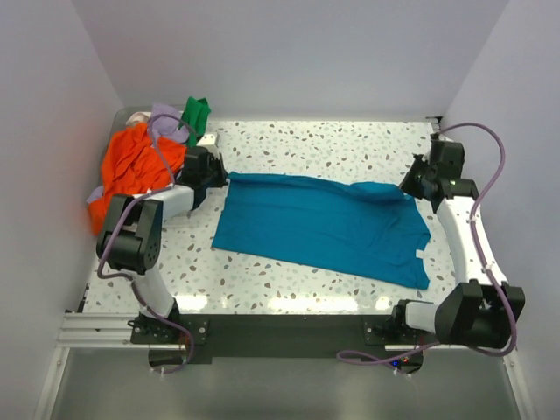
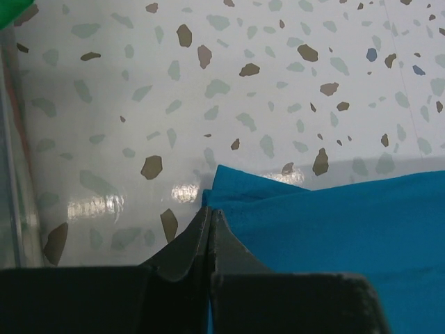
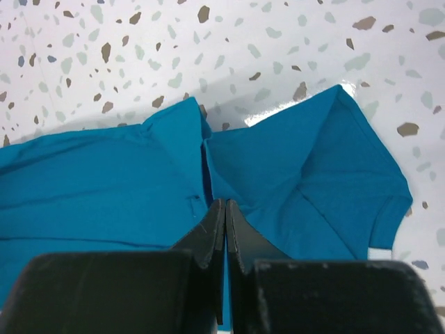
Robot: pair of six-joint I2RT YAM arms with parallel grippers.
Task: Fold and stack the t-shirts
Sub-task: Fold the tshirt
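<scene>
The large teal t-shirt [image 1: 324, 226] lies spread across the middle of the table, folded lengthwise. My left gripper [image 1: 216, 176] is at its far left corner, jaws pressed together on the teal cloth [image 2: 348, 229], with its tips [image 2: 210, 211] at the shirt's edge. My right gripper [image 1: 412, 186] is at the far right end, its tips [image 3: 224, 203] shut on teal cloth [image 3: 104, 181] beside a sleeve [image 3: 354, 160]. The orange t-shirt [image 1: 136, 164], lavender t-shirt [image 1: 166, 116] and green t-shirt [image 1: 197, 111] lie heaped in the far left corner.
The speckled white tabletop [image 1: 332, 144] is walled by white panels at the back and on both sides. The heap of shirts sits just behind my left arm. A black rail [image 1: 280, 328] runs along the near edge between the arm bases.
</scene>
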